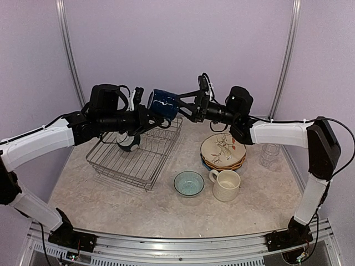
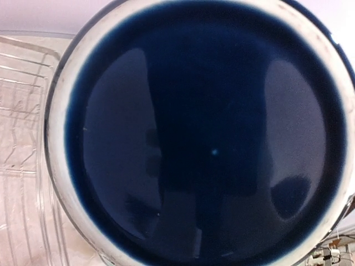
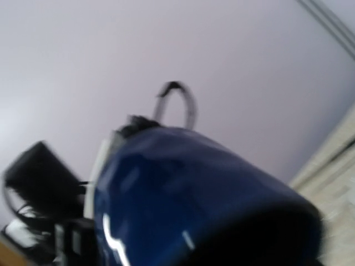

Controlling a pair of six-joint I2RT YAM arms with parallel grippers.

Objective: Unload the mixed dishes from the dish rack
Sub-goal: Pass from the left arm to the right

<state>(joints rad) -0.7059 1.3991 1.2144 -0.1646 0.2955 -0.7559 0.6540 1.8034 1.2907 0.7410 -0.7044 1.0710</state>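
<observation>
The navy mug (image 1: 165, 103) hangs on its side in the air above the far end of the dish rack (image 1: 147, 166), between both arms. My left gripper (image 1: 147, 112) is shut on the mug's handle. In the left wrist view the mug's round dark blue face (image 2: 211, 138) with a pale rim fills the frame and hides the fingers. My right gripper (image 1: 184, 108) stands open, its fingers spread at the mug's right end. The right wrist view shows the mug's blue wall (image 3: 188, 205) close up and blurred. A dark white-lined bowl (image 1: 131, 143) lies in the rack under my left arm.
On the table to the right of the rack stand a stack of plates with a cream floral one on top (image 1: 223, 151), a teal bowl (image 1: 188, 183), a large cream mug (image 1: 226, 185) and clear glasses (image 1: 270, 155). The rack's wires (image 2: 22, 111) show at the left.
</observation>
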